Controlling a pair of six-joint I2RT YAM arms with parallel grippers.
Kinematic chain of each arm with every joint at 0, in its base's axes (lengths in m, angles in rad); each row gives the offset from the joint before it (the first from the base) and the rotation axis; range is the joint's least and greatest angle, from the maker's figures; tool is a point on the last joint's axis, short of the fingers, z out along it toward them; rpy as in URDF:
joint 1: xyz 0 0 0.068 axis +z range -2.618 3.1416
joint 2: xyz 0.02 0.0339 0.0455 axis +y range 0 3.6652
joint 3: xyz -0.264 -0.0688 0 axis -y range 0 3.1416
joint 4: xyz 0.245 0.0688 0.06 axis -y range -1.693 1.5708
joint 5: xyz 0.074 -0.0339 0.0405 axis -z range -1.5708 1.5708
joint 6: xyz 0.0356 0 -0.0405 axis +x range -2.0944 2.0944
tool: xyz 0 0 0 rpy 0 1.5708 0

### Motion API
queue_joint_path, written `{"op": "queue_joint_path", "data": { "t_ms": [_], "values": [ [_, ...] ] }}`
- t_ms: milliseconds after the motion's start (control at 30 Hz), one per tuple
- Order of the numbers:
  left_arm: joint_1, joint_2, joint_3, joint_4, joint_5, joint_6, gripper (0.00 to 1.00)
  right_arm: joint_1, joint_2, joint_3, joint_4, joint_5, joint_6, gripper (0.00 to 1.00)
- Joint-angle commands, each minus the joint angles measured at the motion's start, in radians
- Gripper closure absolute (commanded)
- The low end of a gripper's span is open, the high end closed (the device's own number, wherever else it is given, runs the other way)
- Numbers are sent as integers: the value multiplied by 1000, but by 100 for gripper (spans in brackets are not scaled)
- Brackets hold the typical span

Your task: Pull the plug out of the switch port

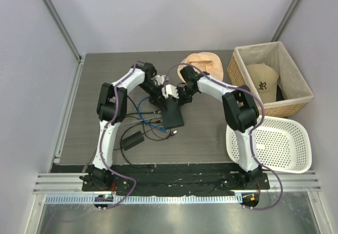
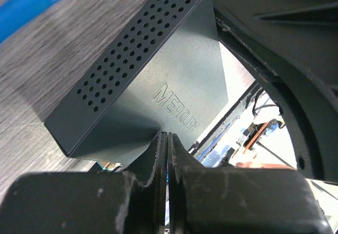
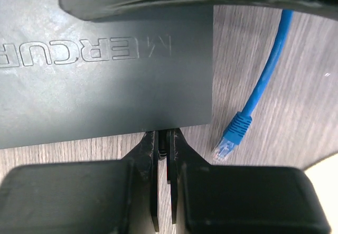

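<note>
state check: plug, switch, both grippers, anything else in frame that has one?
switch: flat on the table, logo side up.
plug: out of the port, lying loose on the table beside the switch.
left gripper: shut, tips at the switch's edge.
right gripper: shut, tips at the switch's edge.
cap: sitting in the wicker basket.

2 arms (image 1: 112, 107) (image 1: 238, 112), 1 switch (image 1: 173, 115), 1 blue cable (image 3: 264, 81) w/ 2 plugs (image 3: 232, 137), 2 baskets (image 1: 235, 69) (image 1: 288, 162), 2 caps (image 1: 203, 62) (image 1: 264, 80)
</note>
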Motion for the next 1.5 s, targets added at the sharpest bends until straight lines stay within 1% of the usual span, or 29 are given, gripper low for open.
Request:
{"op": "queue_joint_path", "data": {
  "t_ms": [0, 100, 233, 267, 300, 333, 367, 400, 467, 500, 600, 667, 700, 733, 767, 800, 900, 967, 1000, 1067, 1100, 1133, 1200, 1267, 1300, 1333, 1400, 1433, 1467],
  "values": [
    [-3, 75, -34, 37, -259, 69, 100, 7, -74, -160, 118, 89, -39, 99],
    [-4, 75, -40, 36, -303, 71, 100, 9, -35, -91, 29, 95, -34, 99],
    [-3, 69, -57, 40, -350, 66, 100, 0, -40, -96, 26, 118, -31, 99],
    [-3, 70, -57, 39, -354, 68, 100, -3, -32, -87, 29, 122, -4, 99],
    [-3, 70, -54, 40, -359, 68, 100, -12, -3, -37, 23, 125, 91, 99],
    [-3, 69, -52, 42, -360, 68, 100, -19, 15, -3, 5, 98, 128, 99],
    [-4, 70, -51, 40, -359, 66, 100, -26, 32, 31, -75, 75, 151, 99],
    [-6, 73, -48, 40, -365, 66, 100, -31, 53, 66, -107, 66, 163, 99],
    [-4, 73, -46, 39, -371, 69, 100, -31, 38, 38, -121, 72, 138, 99],
    [-6, 73, -49, 36, -374, 72, 100, -31, 20, -35, -105, 85, 110, 99],
    [-6, 70, -66, 37, -368, 72, 100, -37, -58, -174, 44, 191, 56, 99],
    [-7, 70, -75, 42, -373, 66, 100, -55, -49, -164, 83, 220, 140, 99],
    [-7, 69, -75, 42, -373, 66, 100, -69, -31, -95, 67, 199, 188, 99],
    [-9, 69, -75, 42, -376, 65, 100, -106, -13, -50, -13, 164, 232, 99],
    [-12, 67, -72, 42, -377, 66, 100, -121, 26, -6, -66, 73, 295, 99],
    [-12, 67, -71, 40, -379, 66, 100, -132, 37, 39, -115, 51, 289, 99],
    [-15, 67, -66, 37, -391, 71, 100, -141, -8, -46, -106, 79, 227, 99],
    [-15, 70, -71, 36, -396, 74, 100, -161, -11, -62, -98, 89, 234, 99],
    [-17, 70, -72, 36, -397, 74, 100, -167, 1, -41, -106, 95, 245, 99],
    [-20, 67, -81, 37, -399, 75, 100, -177, 41, 13, -184, 115, 297, 99],
    [-21, 70, -84, 36, -399, 75, 100, -178, 90, 83, -248, 90, 297, 99],
    [-23, 72, -86, 34, -400, 75, 100, -177, 92, 91, -285, 75, 305, 99],
    [-26, 73, -86, 36, -397, 77, 100, -181, 55, 56, -261, 46, 323, 99],
    [-27, 69, -72, 39, -390, 75, 100, -181, 14, 12, -150, 82, 346, 99],
    [-27, 66, -68, 39, -368, 77, 100, -180, -6, -49, -85, 120, 399, 99],
    [-29, 55, -62, 39, -351, 78, 100, -180, -47, -77, 41, 189, 423, 99],
    [-26, 38, -34, 39, -296, 78, 100, -181, -72, -120, 142, 283, 487, 93],
    [-24, 14, -26, 43, -253, 75, 100, -183, -90, -126, 234, 329, 575, 90],
    [-24, -3, -10, 51, -238, 74, 100, -186, -97, -125, 262, 399, 611, 87]
  ]
}}
